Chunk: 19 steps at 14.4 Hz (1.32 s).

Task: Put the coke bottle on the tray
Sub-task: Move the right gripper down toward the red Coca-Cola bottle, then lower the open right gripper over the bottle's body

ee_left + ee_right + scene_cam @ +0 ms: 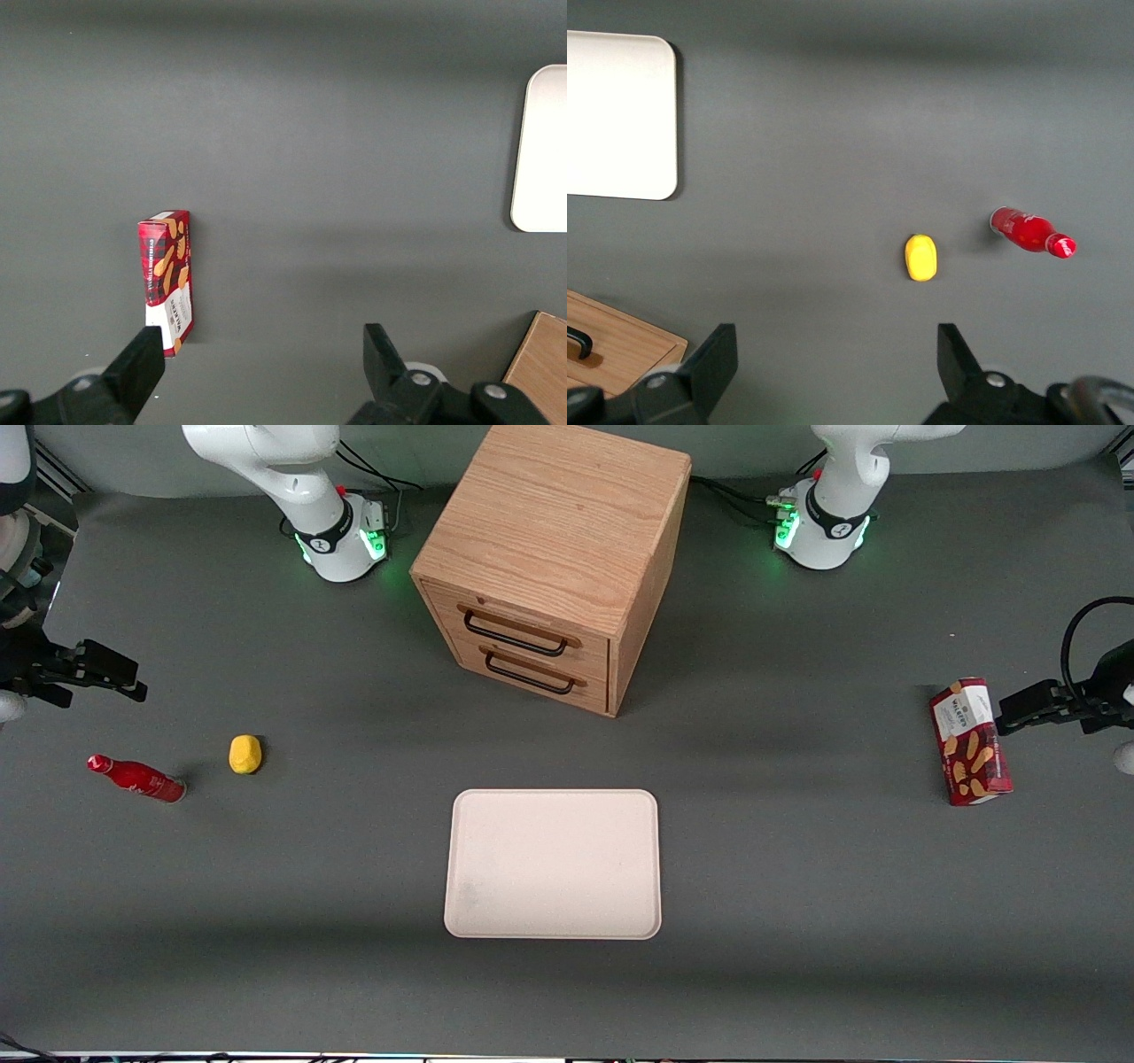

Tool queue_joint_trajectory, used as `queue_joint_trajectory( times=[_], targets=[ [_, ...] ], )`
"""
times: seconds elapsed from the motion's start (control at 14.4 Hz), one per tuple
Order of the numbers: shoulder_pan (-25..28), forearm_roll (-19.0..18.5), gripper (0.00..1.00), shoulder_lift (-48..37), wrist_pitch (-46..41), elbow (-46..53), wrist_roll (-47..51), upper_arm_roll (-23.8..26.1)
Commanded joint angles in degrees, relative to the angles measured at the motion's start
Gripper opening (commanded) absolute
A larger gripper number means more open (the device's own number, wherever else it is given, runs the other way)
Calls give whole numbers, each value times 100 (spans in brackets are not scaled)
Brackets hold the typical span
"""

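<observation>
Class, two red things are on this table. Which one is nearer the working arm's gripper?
The coke bottle, slim and capped, lying beside the yellow lump. The gripper hangs open above the table close by; the red snack box stands toward the parked arm's end.

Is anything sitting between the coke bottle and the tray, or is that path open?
Partly: a small yellow object sits beside the coke bottle, toward the tray, slightly farther from the front camera than a straight path. The open gripper hangs above the table, apart from both.
</observation>
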State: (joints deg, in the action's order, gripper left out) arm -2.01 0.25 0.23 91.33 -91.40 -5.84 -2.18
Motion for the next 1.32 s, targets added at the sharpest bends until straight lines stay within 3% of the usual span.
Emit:
queue_joint_trajectory(
  times=[0.0,0.76,1.25],
  targets=[
    [-211,-104,100,65,-71,105,-487,-107],
    [-1828,-34,100,978,-71,1272,-2815,-89],
    [-2058,-16,100,1129,-71,1222,-3327,-274]
  ],
)
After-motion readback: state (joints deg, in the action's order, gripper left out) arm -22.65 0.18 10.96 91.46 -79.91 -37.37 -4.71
